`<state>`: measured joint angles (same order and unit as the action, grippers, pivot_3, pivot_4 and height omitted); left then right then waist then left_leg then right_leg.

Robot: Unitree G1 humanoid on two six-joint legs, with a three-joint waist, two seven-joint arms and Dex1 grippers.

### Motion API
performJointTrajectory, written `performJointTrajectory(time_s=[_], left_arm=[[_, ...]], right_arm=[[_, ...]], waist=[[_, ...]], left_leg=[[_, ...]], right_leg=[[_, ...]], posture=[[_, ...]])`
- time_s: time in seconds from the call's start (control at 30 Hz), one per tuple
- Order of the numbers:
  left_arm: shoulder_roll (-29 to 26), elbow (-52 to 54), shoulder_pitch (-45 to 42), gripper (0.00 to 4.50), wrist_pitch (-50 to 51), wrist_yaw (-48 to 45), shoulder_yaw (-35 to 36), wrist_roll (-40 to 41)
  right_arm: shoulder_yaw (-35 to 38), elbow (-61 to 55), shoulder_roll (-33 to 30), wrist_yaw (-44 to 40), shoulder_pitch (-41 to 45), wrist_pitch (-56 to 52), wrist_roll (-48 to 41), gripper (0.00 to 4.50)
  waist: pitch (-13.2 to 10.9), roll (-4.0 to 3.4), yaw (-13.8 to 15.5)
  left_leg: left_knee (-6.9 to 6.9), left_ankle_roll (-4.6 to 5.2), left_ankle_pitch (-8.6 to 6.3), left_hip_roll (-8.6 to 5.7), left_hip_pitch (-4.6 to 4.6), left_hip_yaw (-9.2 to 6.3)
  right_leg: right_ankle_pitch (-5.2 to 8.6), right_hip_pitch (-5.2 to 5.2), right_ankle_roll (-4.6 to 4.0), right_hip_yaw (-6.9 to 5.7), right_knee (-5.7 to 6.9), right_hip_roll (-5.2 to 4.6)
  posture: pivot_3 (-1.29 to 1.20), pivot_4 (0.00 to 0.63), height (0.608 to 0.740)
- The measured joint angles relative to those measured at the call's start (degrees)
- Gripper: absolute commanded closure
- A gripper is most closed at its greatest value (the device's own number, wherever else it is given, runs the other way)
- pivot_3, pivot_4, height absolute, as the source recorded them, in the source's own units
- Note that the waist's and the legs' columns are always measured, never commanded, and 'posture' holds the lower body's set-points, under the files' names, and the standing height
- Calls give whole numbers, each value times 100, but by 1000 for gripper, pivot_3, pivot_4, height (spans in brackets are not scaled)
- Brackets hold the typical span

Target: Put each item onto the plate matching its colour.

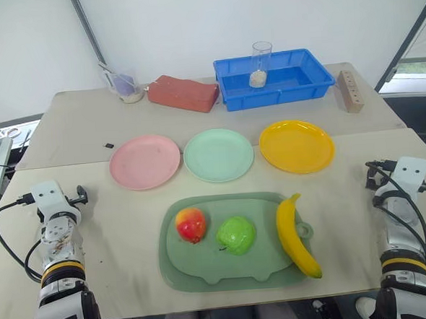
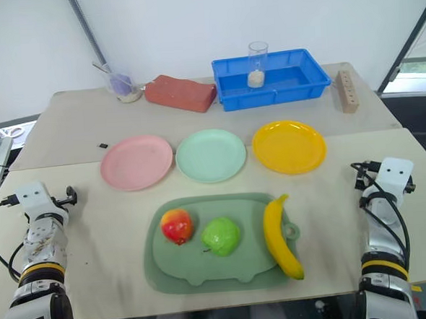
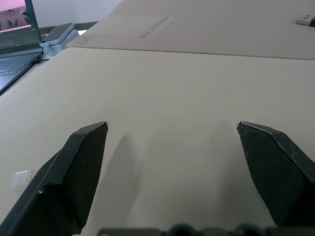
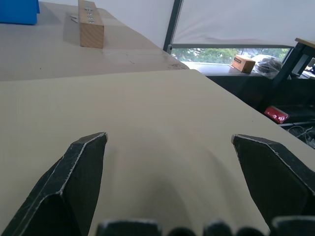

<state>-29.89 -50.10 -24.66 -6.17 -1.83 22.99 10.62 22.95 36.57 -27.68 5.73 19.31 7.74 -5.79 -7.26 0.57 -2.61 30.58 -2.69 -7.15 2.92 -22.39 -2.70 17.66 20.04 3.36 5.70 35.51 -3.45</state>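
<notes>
Even, diffuse daylight through white tent walls lights the beige table [image 1: 358, 165] brightly, with soft short shadows beneath the banana [image 1: 296, 235] and green tray [image 1: 205, 272], faint sheen on the yellow plate [image 1: 297, 146], sharp head views, and blurred near fingers [image 3: 74, 182] in wrist views.

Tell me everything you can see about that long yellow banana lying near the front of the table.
The long curved yellow toy banana looks like smooth, glossy plastic, with a green-tinged tip at its far end and an orange-tinted tip at its near end. It lies on its side along the right edge of the large rounded green tray, partly covering the tray's small ring-shaped handle, with its near tip reaching the tray's front corner. It stands apart from the lumpy bright green toy fruit beside it. Nothing grips it.
</notes>
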Motion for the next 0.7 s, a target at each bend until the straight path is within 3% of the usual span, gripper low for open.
performJointTrajectory(time_s=[0.2, 0.37, 0.7], left_arm=[[-34, 553, 260, 0, 56, -562, 58, 229], [-773, 1736, 492, 0, 608, -2322, -46, 712], [-2017, 4929, 930, 0, 2984, -5437, -957, 2120]], right_arm=[[-23, 14, -76, -104, 29, -31, 12, 25], [-227, -638, -385, -893, 29, -488, -54, 25], [-1489, -4068, -1393, -4782, -312, -2924, -2053, 25]], waist=[[1, -4, -3], [7, -16, -15], [-5, -31, 0]], left_leg=[[-4, 0, 0, 0, -1, 1], [-39, -1, -1, 0, 1, 0], [-42, -1, -1, 5, -13, -2]], right_leg=[[1, 1, -4, 0, -3, 0], [5, 14, -41, 0, -7, 0], [8, 16, -47, 0, -36, -1]], posture=[[0, 150, 740], [0, 150, 740], [0, 150, 740]])
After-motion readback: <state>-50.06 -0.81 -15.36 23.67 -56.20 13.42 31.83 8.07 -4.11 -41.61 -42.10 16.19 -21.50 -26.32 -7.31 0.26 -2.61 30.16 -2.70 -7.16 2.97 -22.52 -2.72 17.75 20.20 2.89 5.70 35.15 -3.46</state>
